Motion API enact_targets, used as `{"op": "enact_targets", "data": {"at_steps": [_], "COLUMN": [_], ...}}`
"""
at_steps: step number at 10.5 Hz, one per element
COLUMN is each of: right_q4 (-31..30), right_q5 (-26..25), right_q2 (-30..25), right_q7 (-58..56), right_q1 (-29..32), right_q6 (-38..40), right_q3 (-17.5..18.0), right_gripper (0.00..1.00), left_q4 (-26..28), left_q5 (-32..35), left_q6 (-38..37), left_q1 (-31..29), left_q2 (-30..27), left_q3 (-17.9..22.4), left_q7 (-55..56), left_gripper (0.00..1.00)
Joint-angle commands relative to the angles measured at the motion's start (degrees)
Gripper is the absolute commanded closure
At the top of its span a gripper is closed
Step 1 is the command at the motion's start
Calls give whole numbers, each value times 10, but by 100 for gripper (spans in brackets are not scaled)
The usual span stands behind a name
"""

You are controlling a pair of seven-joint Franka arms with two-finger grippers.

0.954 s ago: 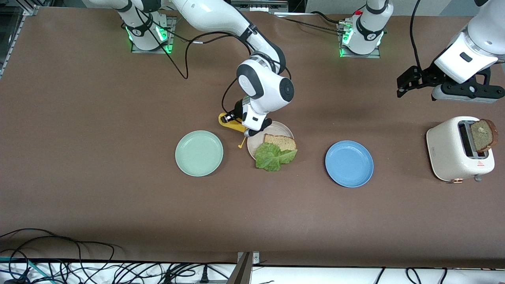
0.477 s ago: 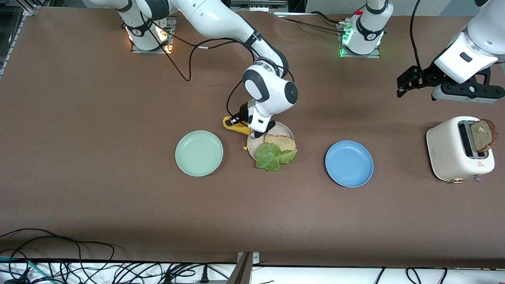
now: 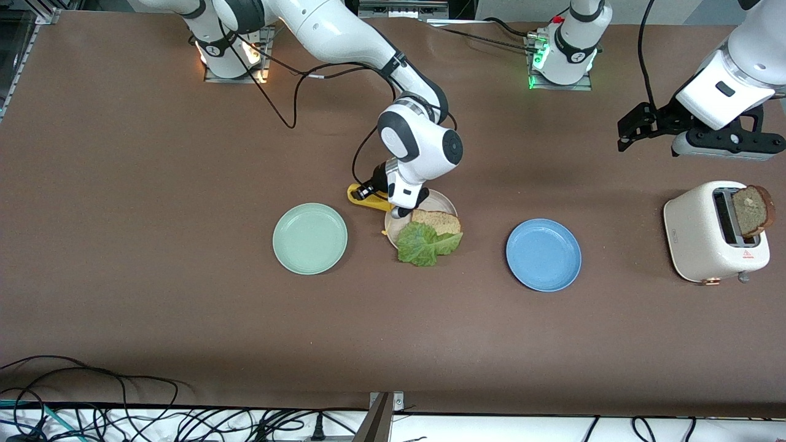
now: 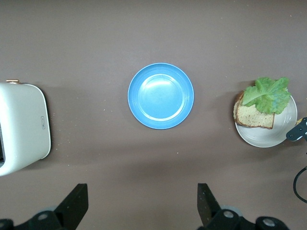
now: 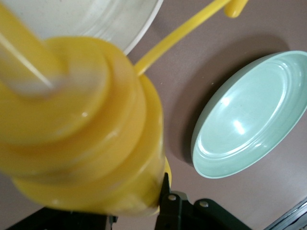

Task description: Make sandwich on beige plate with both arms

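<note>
The right gripper (image 3: 393, 205) clenched a yellow squeeze bottle (image 5: 76, 143) over the beige plate (image 3: 443, 201); just beside it lay the bread slice (image 3: 436, 221) and lettuce (image 3: 425, 243), overhanging the rim. Both looked light and soft, best taken by their edges. The left gripper (image 4: 139, 203) waited spread open, with the toaster (image 3: 712, 230) and its toast (image 3: 754, 210) just beside it and bare table between.
</note>
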State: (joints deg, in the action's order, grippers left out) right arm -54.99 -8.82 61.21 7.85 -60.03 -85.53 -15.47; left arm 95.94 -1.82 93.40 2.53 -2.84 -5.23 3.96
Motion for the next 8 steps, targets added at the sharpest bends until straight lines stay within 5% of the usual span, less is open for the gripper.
{"op": "enact_targets", "data": {"at_steps": [1, 8], "right_q4": [17, -121], "right_q5": [6, 125], "right_q2": [-29, -252], "right_q7": [-14, -75], "right_q1": [17, 152], "right_q6": [23, 27], "right_q3": [0, 11], "right_gripper": [100, 100], "left_q4": [-3, 0], "left_q5": [-1, 0], "left_q6": [-8, -24], "left_q1": [2, 3], "left_q2": [-4, 5], "left_q3": [0, -2], "left_q7": [3, 0], "left_gripper": [0, 0]}}
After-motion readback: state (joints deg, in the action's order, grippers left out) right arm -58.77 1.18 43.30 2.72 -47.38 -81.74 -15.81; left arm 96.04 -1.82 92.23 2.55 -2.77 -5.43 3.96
